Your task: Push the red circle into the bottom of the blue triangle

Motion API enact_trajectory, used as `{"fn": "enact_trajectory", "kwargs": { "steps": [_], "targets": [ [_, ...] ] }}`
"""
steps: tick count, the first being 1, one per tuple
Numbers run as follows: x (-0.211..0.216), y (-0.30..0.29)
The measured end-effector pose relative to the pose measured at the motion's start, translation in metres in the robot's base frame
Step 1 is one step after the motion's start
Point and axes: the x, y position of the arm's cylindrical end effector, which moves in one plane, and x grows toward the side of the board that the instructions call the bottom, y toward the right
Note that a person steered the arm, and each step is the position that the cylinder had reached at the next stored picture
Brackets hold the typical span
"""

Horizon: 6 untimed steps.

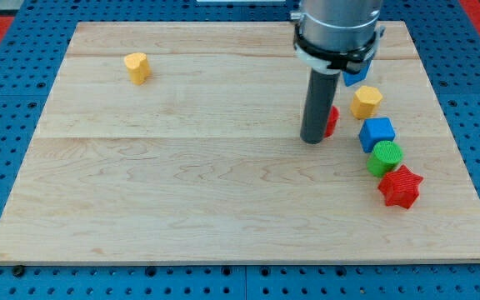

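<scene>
Tabletop [182, 192]: light wood board on a blue pegboard, mostly bare. Arm comes down from 12 o'clock, the dark rod ends at my tip [312, 140], right of centre. End effector is a plain rod, no jaws, so nothing to open or close; it grips nothing.

Blocks run in a loose chain on the view's right. Red star [400, 187] lowest, green cylinder [385, 157] touching it at about 11 o'clock, blue cube [377, 133] just above that, yellow hexagon [367, 101] above again. Blue triangle [357, 73] is mostly hidden by the arm housing, only a corner shows, at 12 o'clock from the hexagon. Yellow heart [137, 67] sits alone far off at the view's upper left.

Red circle [332, 121] is half hidden behind the rod, at about 2 o'clock from my tip, touching or nearly touching; can't tell which. It lies near the triangle, at roughly 7 o'clock from it, not yet against its bottom.

Handling guess: small, light, rigid block, slides easily on smooth wood, and the round side will likely roll off a push that isn't centred. No grasping; contact should go on its 7 o'clock side, pushing towards 1 o'clock. Hexagon is close by and could get bumped.
</scene>
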Motion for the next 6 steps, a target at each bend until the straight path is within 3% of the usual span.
{"fn": "enact_trajectory", "kwargs": {
  "steps": [4, 6],
  "targets": [
    [-0.067, 0.039],
    [-0.072, 0.045]
  ]
}}
